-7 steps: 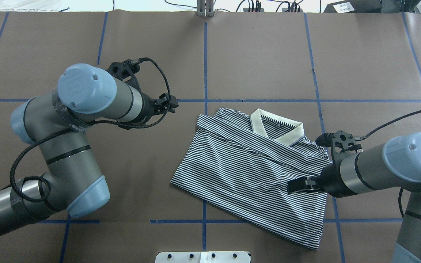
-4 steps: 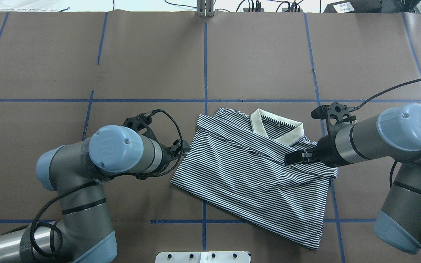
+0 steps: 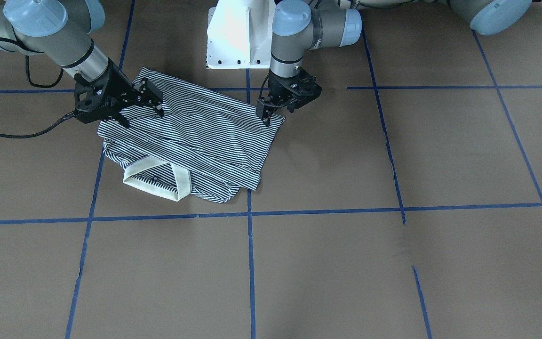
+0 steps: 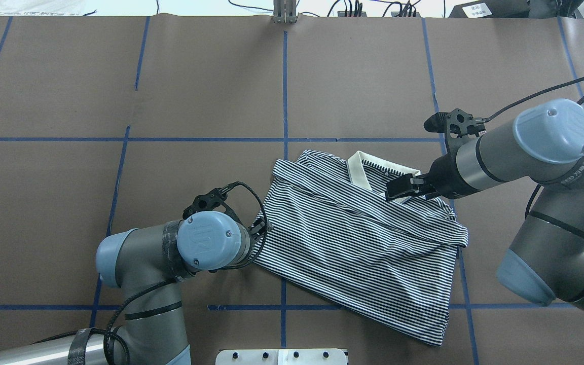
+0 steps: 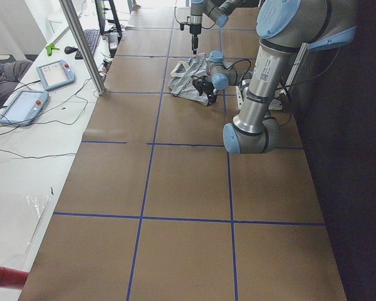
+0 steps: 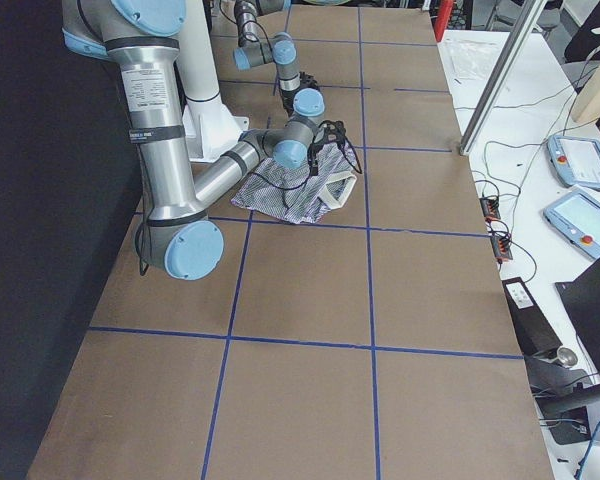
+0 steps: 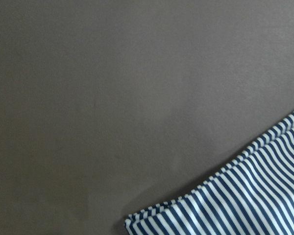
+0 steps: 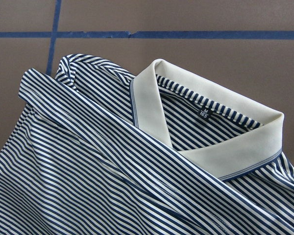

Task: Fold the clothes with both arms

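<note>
Overhead exterior: shows the polo shirt lying partly folded on the surface, right of centre, with the collar on the far side and both sides already turned in. Puts the left tool at the shirt's left edge near the corner, mostly hidden under its own wrist. Puts the right tool over the collar's right end.

Exterior front-facing: gives the clearer read on both. Finds the left tool pointing down with jaws apart and nothing held, one fingertip at or just above the shirt's corner. Finds the right tool spread as well, empty, hovering above the cloth rather than on it.

Exterior left, exterior right: show the polo shirt far up the surface between the two tools, too small for more.

Left wrist-mounted: catches only a corner of the polo shirt at lower right, with no fingers in frame.

Right wrist-mounted: looks down on the collar with no sign of contact.

Reads as the approach before a grasp for a further fold; cannot say which fold. Calls next for lowering each tool onto its edge, pinching through all layers, then lifting in step. Risks catching only the top layer or dragging the stack askew.
</note>
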You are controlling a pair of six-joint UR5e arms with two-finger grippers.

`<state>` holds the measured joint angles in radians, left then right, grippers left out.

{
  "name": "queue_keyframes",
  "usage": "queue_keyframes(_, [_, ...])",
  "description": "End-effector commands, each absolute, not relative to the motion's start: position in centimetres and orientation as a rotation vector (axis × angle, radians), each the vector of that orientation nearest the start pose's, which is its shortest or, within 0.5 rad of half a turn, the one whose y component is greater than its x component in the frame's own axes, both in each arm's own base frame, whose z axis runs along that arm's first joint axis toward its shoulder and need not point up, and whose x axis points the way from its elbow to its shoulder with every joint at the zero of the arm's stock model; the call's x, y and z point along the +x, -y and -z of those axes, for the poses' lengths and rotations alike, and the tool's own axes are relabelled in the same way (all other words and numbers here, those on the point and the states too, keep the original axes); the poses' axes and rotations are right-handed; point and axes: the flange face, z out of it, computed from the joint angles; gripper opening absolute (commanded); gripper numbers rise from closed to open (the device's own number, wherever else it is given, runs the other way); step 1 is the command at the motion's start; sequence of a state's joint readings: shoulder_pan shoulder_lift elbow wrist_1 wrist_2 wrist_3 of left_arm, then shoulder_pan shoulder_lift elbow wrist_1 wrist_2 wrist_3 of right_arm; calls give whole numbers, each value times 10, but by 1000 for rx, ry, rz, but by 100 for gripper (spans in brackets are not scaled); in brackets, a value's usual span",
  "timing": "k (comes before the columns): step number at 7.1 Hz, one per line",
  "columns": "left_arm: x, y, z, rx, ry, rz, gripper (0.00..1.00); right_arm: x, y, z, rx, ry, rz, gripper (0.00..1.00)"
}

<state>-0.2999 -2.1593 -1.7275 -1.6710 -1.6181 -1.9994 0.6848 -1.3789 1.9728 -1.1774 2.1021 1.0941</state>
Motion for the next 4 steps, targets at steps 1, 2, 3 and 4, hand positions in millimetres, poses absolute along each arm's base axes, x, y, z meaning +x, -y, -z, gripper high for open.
queue_keyframes(1, [603, 321, -242, -95, -850, 667, 93, -358, 404, -323, 122, 1072, 70, 100])
queue_keyframes(2, [603, 321, -242, -95, -848, 668, 92, -357, 403, -323, 116, 1074, 72, 100])
queue_keyframes(3, [604, 319, -243, -96, -847, 664, 90, -356, 404, -323, 112, 1078, 73, 100])
queue_keyframes(4, [606, 318, -244, -98, -843, 662, 84, -356, 404, -323, 110, 1077, 72, 100])
